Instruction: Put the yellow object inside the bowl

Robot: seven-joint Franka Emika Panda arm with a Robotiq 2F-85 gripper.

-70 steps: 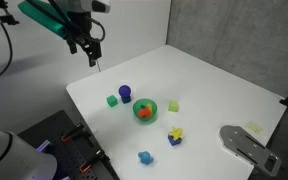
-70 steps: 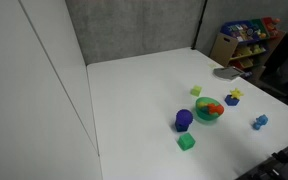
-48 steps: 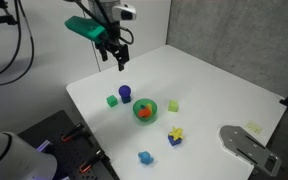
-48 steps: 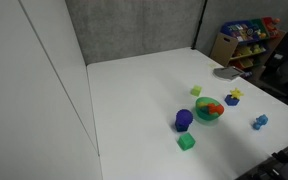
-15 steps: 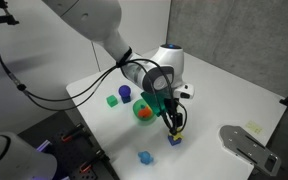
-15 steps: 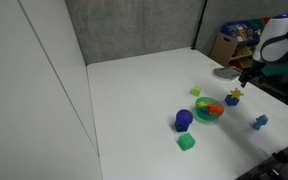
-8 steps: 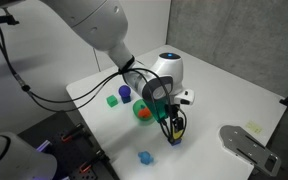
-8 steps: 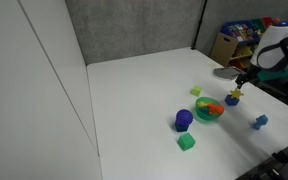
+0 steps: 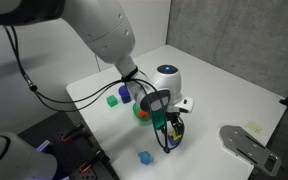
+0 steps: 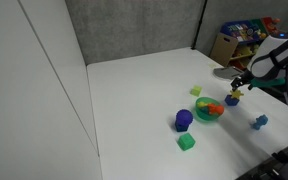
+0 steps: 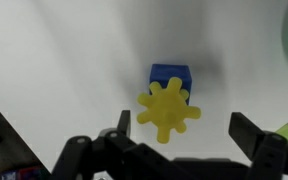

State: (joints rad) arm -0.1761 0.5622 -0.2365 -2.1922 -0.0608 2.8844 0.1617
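Observation:
The yellow object (image 11: 168, 110), a bright yellow star-like block, rests on top of a blue block (image 11: 170, 76). My gripper (image 11: 184, 128) is open just above it, with the star between the two fingers, nearer the left one. In an exterior view my gripper (image 9: 174, 134) covers the star. In an exterior view the gripper (image 10: 234, 90) stands right over the yellow object (image 10: 234, 96). The green bowl (image 9: 142, 112) holds something orange and sits beside the gripper; it also shows in an exterior view (image 10: 210, 110).
A purple object (image 10: 183, 120), a green cube (image 10: 186, 143), a pale yellow-green cube (image 10: 196, 91) and a light blue block (image 10: 259, 122) lie around the bowl. A grey flat object (image 9: 246, 145) lies near the table's corner. The table edge is close behind the light blue block.
The arm came down from high up on my left to the yellow object. In the last second the gripper lowered toward it, still open.

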